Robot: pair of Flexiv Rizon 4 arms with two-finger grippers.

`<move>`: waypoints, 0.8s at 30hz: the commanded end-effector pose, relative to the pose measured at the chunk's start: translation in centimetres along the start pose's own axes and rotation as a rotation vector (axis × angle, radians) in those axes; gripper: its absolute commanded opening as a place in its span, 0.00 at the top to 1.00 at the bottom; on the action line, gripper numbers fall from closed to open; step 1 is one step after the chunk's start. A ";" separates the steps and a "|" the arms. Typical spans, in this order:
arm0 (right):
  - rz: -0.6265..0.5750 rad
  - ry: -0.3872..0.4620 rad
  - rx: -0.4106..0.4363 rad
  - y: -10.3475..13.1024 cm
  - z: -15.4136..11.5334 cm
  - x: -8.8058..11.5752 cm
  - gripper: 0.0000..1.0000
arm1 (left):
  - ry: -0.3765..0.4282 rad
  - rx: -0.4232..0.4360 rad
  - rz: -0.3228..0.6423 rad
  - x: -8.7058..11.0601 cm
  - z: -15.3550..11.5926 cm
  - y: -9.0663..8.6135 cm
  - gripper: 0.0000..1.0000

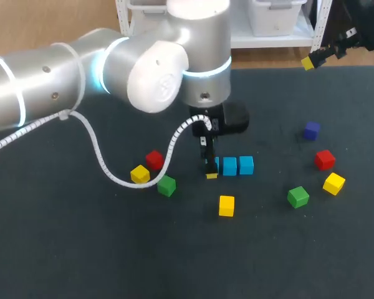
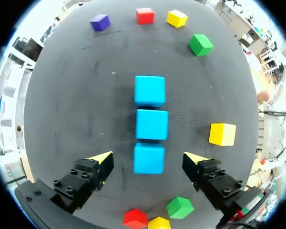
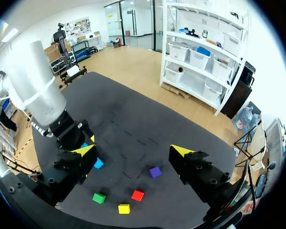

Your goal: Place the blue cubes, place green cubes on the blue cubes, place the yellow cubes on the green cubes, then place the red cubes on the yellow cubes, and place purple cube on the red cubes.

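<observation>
**Head view.** My left arm (image 1: 62,81) comes in over the left edge and bends down above the middle of the surface (image 1: 81,249). There my left hand (image 1: 210,169) hangs at the left end of a row of three blue cubes (image 1: 230,166). Its fingers hide most of the end cube, so I cannot judge the opening from here.

Toward the left edge, the left red cube (image 1: 154,159), left yellow cube (image 1: 139,174) and left green cube (image 1: 166,185) lie close together. The middle yellow cube (image 1: 226,205) sits alone, nearer the front edge than the row. Toward the right edge lie the purple cube (image 1: 311,130), right red cube (image 1: 325,159), right yellow cube (image 1: 333,183) and right green cube (image 1: 298,197), loosely spread. My right hand (image 1: 311,61) is raised at the far edge near the right corner.

**Left wrist view.** The left hand (image 2: 148,161) is spread wide and has hold of nothing. The end blue cube (image 2: 148,159) lies between its fingers with a gap on each side. The other two blue cubes run straight ahead, each just beside the next. The middle yellow cube (image 2: 222,134) lies beside one finger.

**Right wrist view.** The right hand (image 3: 133,151) is spread wide and bare, high above the surface. Below it lie the purple cube (image 3: 155,171), right red cube (image 3: 137,194), right yellow cube (image 3: 124,208) and right green cube (image 3: 99,197). One blue cube shows next to my left arm's wrist.
</observation>
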State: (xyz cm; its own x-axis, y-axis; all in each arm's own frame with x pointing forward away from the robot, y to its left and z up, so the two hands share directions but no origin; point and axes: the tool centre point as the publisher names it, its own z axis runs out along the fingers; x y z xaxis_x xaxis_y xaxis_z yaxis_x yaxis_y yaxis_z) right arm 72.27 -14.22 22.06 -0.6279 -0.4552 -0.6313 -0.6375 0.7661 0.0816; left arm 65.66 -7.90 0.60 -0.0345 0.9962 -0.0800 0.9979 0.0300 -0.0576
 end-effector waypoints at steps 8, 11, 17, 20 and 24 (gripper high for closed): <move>0.001 -0.001 0.003 0.1 0.0 0.1 0.00 | -0.052 -0.060 -0.110 2.6 -3.2 0.9 0.00; 0.001 -0.001 0.003 0.1 0.0 0.1 0.00 | -0.061 -0.083 -0.137 3.1 -3.9 0.9 0.00; 0.001 -0.001 0.003 0.1 0.0 0.1 0.00 | -0.043 -0.136 -0.197 4.2 -4.6 1.0 0.00; 0.001 -0.001 0.003 0.1 0.0 0.1 0.00 | -0.001 -0.150 -0.220 4.9 -4.0 1.1 0.00; 0.001 -0.001 0.003 0.1 0.0 0.1 0.00 | 0.026 -0.135 -0.207 6.2 -4.1 0.2 0.00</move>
State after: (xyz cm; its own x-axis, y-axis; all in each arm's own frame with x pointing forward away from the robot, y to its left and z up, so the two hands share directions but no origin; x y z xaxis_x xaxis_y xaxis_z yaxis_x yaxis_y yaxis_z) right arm 72.28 -14.22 22.06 -0.6279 -0.4552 -0.6313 -0.6374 0.7662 0.0816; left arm 66.41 -1.98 3.84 -0.2419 0.9683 -0.0624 0.9675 0.2456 0.0601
